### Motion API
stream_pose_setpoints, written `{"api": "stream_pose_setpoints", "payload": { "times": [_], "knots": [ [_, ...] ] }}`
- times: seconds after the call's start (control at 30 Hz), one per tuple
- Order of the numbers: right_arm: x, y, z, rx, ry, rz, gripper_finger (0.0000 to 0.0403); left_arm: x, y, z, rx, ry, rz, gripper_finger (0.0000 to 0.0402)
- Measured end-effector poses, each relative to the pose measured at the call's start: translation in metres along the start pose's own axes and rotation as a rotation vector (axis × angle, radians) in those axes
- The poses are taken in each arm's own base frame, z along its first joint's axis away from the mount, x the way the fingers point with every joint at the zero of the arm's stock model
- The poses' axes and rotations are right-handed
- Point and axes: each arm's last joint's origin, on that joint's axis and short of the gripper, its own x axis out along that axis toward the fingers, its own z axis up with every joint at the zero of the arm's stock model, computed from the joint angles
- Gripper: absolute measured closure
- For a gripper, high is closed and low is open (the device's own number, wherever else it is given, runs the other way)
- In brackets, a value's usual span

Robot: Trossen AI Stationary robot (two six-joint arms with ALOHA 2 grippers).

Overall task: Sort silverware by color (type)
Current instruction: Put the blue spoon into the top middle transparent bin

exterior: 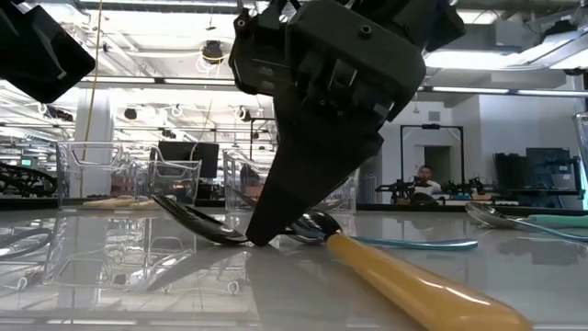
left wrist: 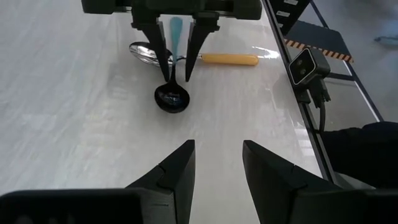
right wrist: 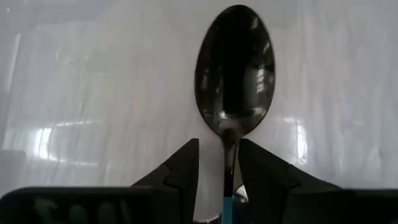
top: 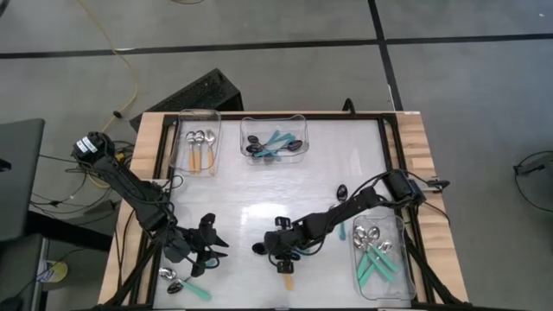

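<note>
A white table (top: 302,173) held three clear bins, each for one kind of spoon: one bin (top: 197,142) far across the table from the right gripper carried orange-handled spoons, a second bin (top: 275,142) beside it carried dark-bowled spoons with teal and blue handles, and a third bin (top: 380,259) just off to the right gripper's side carried silver-bowled teal spoons.

The right gripper (top: 275,248) was lowered to the tabletop with its fingers (right wrist: 180,168) straddling the thin neck of a dark-bowled spoon (right wrist: 235,68), the bowl jutting out ahead of the tips. The jaws stood narrow but with a sliver of gap each side, so it was probably about to grip; a firm hold could not be confirmed.

Just under that gripper lay an orange-handled spoon (left wrist: 227,59) and behind it a teal-handled spoon (left wrist: 176,28), unsorted.

The left gripper (left wrist: 217,165) waited well apart, facing the right gripper, part open and empty, likely keeping clear.
</note>
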Motion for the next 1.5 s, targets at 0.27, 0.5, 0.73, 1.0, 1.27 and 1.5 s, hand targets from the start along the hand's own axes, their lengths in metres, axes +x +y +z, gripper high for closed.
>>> {"api": "stream_pose_setpoints", "payload": {
  "times": [0.27,0.5,0.73,1.0,1.27,1.5],
  "knots": [
    [-0.003,0.0,-0.002,0.001,0.016,-0.03,0.0332,0.0,0.0,0.0,0.0,0.0,0.0,0.0284],
    [-0.009,0.001,0.002,0.005,0.006,-0.022,0.0381,0.0,0.0,0.0,-0.001,0.0,0.0,0.0284],
    [-0.059,0.004,0.035,-0.1,-0.094,0.033,0.0377,0.0,0.0,0.0,-0.003,0.001,0.001,0.0284],
    [-0.164,-0.054,0.075,-0.199,-0.313,-0.094,0.038,0.0,0.0,0.0,0.001,-0.007,0.01,0.0284],
    [-0.212,-0.195,0.091,-0.225,-0.399,-0.396,0.038,0.0,0.002,0.002,0.007,-0.057,0.072,0.0284],
    [-0.173,-0.296,0.079,-0.186,-0.413,-0.352,0.0373,0.0,0.005,0.004,0.037,-0.105,0.137,0.0284]
  ]
}}
